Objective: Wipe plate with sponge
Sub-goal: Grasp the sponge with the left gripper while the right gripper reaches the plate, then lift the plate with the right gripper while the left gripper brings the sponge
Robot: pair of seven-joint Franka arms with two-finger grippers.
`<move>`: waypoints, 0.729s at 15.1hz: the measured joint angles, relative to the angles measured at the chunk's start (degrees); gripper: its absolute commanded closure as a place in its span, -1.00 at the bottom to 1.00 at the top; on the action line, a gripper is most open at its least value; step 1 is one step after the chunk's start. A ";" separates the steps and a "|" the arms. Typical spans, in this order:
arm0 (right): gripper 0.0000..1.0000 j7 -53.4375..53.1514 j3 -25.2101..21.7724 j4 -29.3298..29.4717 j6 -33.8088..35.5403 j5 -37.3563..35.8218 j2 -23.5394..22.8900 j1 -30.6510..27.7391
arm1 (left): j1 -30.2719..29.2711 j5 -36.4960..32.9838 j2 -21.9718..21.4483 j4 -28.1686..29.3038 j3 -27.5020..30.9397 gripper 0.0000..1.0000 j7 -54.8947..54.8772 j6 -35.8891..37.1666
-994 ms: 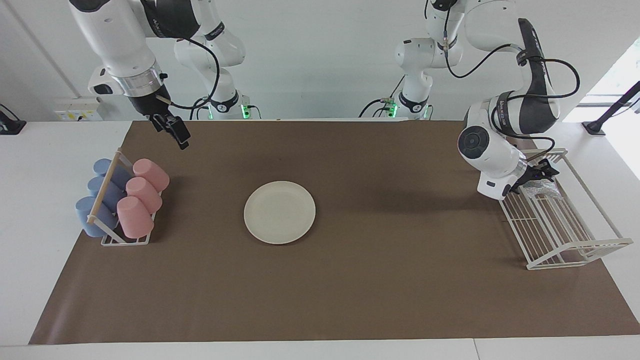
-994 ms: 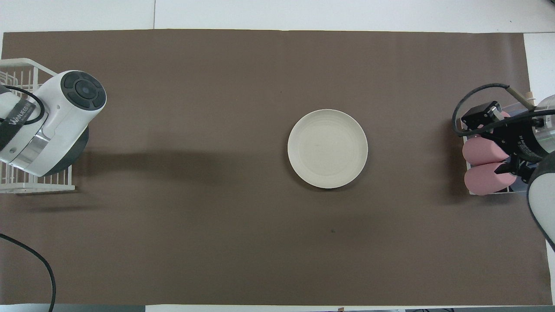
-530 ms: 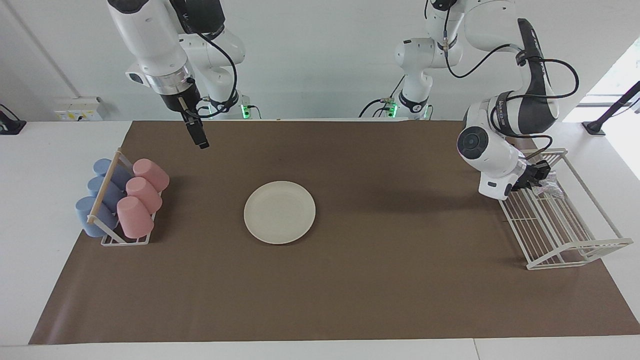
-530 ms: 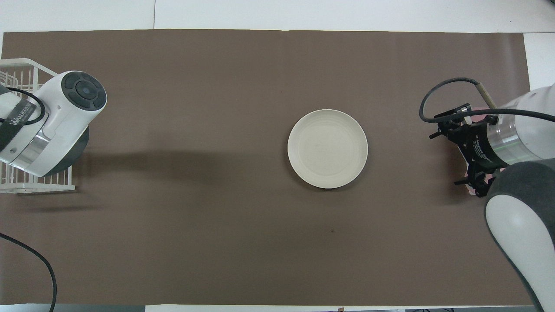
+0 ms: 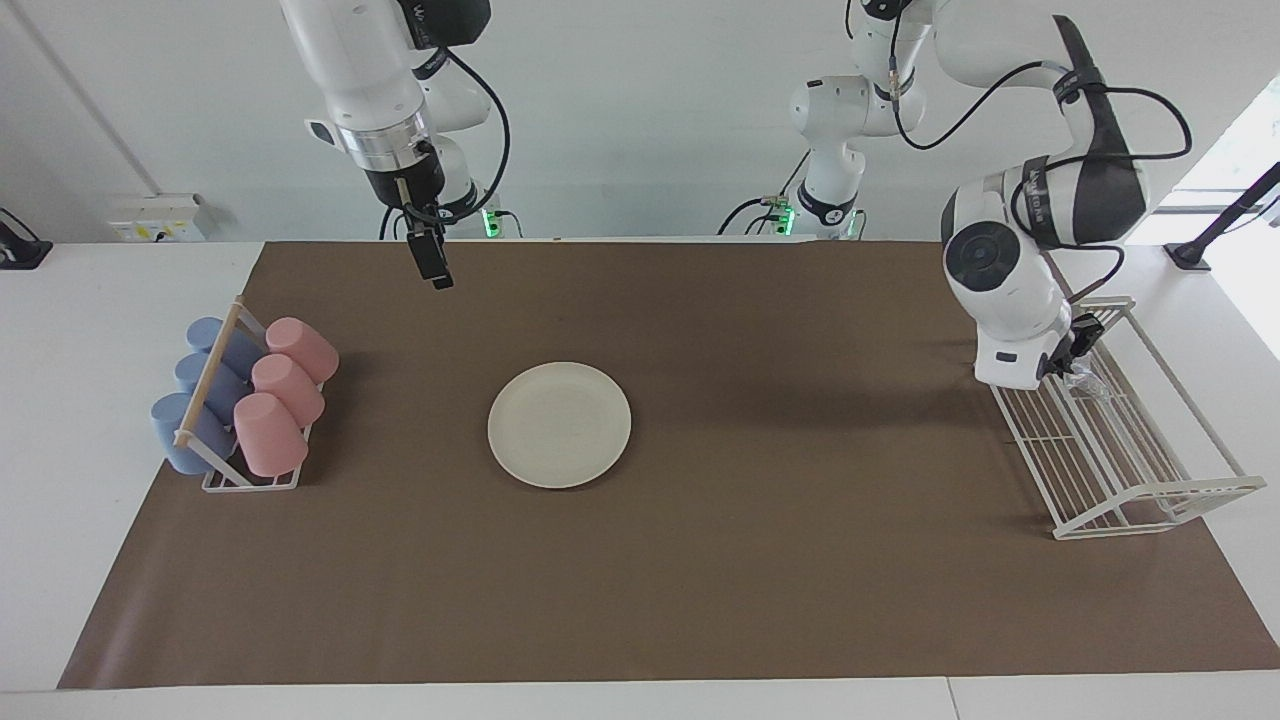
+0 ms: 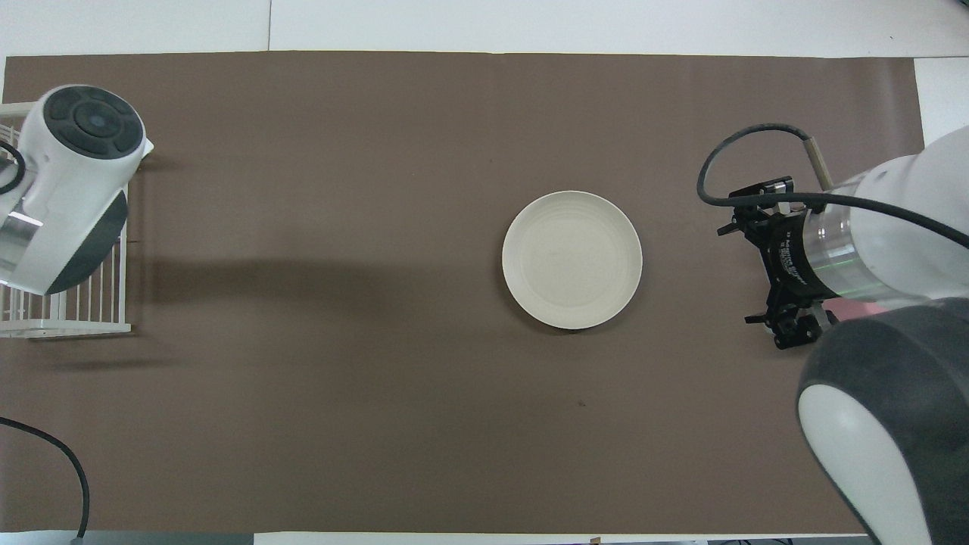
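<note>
Two end effectors — left [image 5: 1072,352] pinching sponge [image 5: 1085,378] over rack [image 5: 1130,470]; right [image 5: 434,265] unreadable.

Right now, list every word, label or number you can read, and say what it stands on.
Left arm's black band: white lettering, too blurred to read.
Right arm's black sleeve: white lettering, cut off and unreadable.
Right arm's wrist ring: small white print, too small to read.
Plate: blank.

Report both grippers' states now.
Left gripper: over the wire rack, at the sponge; grip cannot be told.
Right gripper: raised, holding nothing.
</note>
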State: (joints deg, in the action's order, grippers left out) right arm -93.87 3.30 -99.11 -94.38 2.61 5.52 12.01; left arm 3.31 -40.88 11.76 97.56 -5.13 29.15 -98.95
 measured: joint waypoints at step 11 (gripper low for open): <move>-1.00 -10.57 0.29 -0.01 -2.76 0.30 -0.47 5.47 | -1.44 53.42 -3.90 -11.11 0.40 1.00 -3.28 5.74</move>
State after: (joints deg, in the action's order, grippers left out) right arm -104.44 3.59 -99.12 -97.14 2.91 5.05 17.49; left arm 1.87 12.54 7.86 86.45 -4.73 25.87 -93.21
